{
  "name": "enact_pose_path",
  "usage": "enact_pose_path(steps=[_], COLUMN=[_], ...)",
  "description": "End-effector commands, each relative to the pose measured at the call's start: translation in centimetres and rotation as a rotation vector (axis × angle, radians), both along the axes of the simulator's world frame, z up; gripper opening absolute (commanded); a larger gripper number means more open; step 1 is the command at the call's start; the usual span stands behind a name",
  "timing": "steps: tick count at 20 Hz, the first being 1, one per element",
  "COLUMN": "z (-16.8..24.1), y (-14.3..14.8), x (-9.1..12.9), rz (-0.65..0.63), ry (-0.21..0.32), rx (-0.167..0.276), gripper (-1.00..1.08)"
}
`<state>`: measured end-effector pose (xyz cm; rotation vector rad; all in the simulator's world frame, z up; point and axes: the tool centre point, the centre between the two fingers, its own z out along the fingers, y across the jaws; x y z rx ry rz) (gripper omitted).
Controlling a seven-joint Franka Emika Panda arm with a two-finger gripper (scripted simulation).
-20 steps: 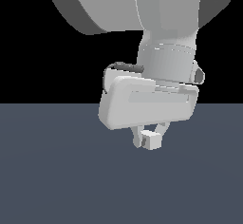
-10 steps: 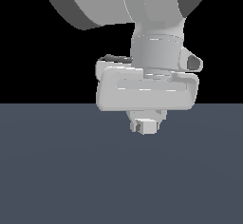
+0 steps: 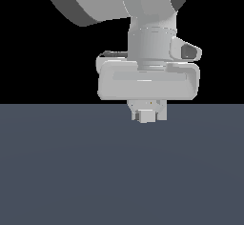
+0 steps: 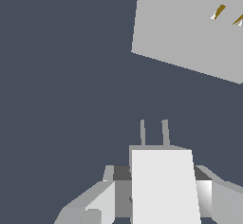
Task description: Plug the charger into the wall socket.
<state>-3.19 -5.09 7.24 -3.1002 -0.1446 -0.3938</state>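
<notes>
In the wrist view my gripper [image 4: 159,192] is shut on the charger [image 4: 163,185], a white block held between the two fingers [image 4: 102,201]. Its two thin prongs [image 4: 142,133] stick out ahead. The wall socket [image 4: 185,23] is a flat light-grey plate beyond the prongs and off to one side, with a gap between them. Two dark-yellow slots [image 4: 218,12] show on it. In the exterior view the gripper [image 3: 147,113] hangs below the wide hand and holds the charger [image 3: 147,116]. The socket is partly hidden in that view.
A dark blue-grey floor [image 3: 71,171] spreads under the hand in the exterior view and fills the background of the wrist view [image 4: 61,76]. The large grey arm [image 3: 124,0] fills the top of the exterior view.
The hand has turned about its own axis to face squarely in the exterior view. It sits higher in the picture, with the charger still in the fingers.
</notes>
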Motion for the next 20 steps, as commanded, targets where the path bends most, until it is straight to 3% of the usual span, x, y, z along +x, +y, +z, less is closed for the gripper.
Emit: enact_pose_path(steps=[1,11,20], z=[0.5,2.1,2.7], y=[-0.1,-0.7,-1.1], x=[0.4,1.6,2.1], rz=[-0.055,-0.239,-0.321], ry=[0.000,0.003,0.006], rx=[0.000,-0.001,-0.001], gripper=[-1.00,-1.00,-1.00])
